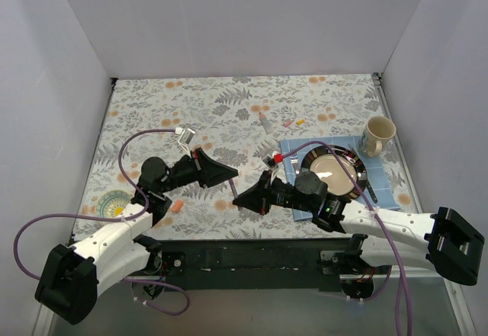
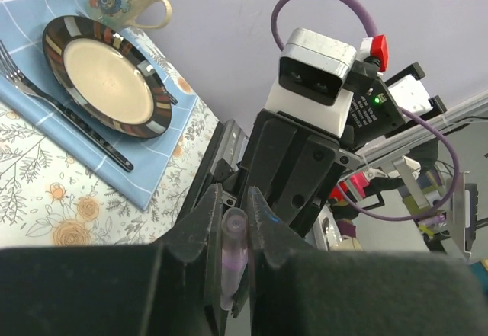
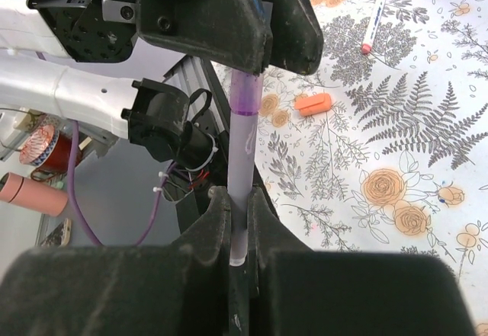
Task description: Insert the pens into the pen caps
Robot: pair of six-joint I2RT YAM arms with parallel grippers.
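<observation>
The wrist views show the grip: right hand (image 3: 238, 199) clamped on one pale purple pen (image 3: 239, 153), left hand (image 2: 232, 199) clamped on one purple cap (image 2: 232, 244) seated over that pen's end, the pair meeting above the near middle of the counter (image 1: 229, 100). Elsewhere, top view lists one whitish pen (image 1: 265, 120) with two tiny coloured pieces (image 1: 288, 123) beside it, well apart from both hands, and one orange cap (image 1: 177, 206) near the left arm (image 1: 114, 237).

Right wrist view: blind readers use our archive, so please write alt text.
The right hand grips a thin pale-purple plastic pen, its far end in a short purple plastic cap clamped by the left hand. An orange plastic cap lies on the flower-printed table.
</observation>
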